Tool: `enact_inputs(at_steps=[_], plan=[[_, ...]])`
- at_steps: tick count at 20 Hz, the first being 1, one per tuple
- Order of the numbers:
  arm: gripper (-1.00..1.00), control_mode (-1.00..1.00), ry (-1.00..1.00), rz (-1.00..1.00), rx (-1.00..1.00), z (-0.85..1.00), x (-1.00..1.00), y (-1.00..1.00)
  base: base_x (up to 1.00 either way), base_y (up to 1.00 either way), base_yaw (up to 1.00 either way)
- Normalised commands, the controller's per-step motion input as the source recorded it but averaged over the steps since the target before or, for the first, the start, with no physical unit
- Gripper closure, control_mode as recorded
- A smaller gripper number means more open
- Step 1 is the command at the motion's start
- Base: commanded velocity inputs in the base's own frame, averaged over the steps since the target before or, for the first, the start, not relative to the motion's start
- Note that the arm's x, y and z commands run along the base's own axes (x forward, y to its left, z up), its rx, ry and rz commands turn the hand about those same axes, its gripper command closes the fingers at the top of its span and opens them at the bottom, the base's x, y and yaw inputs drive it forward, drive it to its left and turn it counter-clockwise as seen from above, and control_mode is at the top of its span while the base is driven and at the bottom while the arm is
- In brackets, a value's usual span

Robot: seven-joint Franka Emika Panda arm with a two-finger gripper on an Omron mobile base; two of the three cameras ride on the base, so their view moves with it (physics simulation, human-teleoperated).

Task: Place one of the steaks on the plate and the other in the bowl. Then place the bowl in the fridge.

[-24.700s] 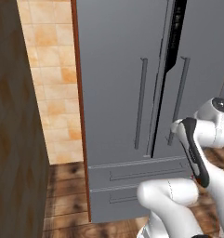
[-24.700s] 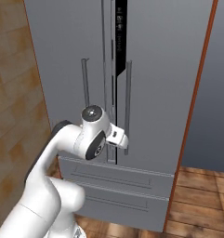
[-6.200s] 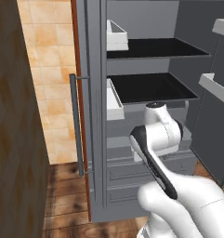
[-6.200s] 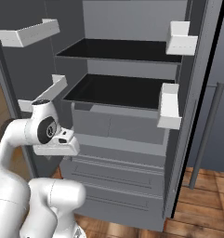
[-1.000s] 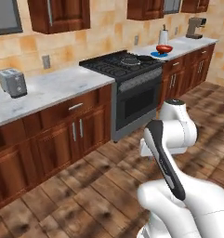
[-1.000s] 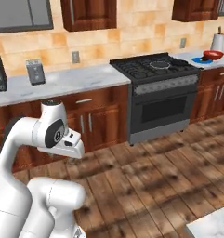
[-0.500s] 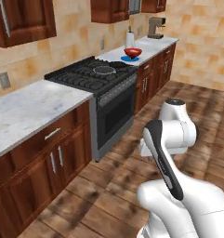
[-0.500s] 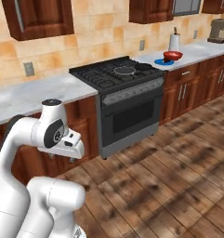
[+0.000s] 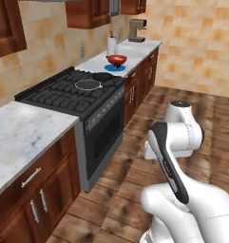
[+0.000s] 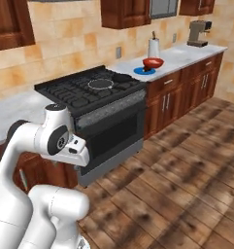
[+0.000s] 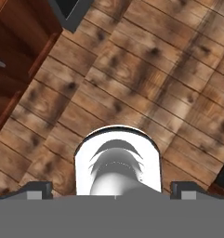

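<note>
While the tool hangs released over the floor, the red bowl on the blue plate sits well ahead, past the stove.

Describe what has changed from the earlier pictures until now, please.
The base drove away from the opened fridge and turned along the kitchen, so the stove is now close and the red bowl on the blue plate looks nearer. The arm stayed folded, and the gripper is open and empty, as before.
</note>
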Motion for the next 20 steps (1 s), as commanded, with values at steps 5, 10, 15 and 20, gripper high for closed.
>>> enact_inputs(at_steps=[5, 10, 15, 20], plan=[[-1.0, 1.0, 0.0, 0.0, 0.0, 0.0, 0.0, 0.0, 1.0, 0.16, -0.21], [-1.0, 1.0, 0.0, 0.0, 0.0, 0.0, 0.0, 0.0, 1.0, -0.52, 0.17], [-1.0, 1.0, 0.0, 0.0, 0.0, 0.0, 0.0, 0.0, 1.0, -0.83, 0.42], [-1.0, 1.0, 0.0, 0.0, 0.0, 0.0, 0.0, 0.0, 0.91, -0.99, 0.38]])
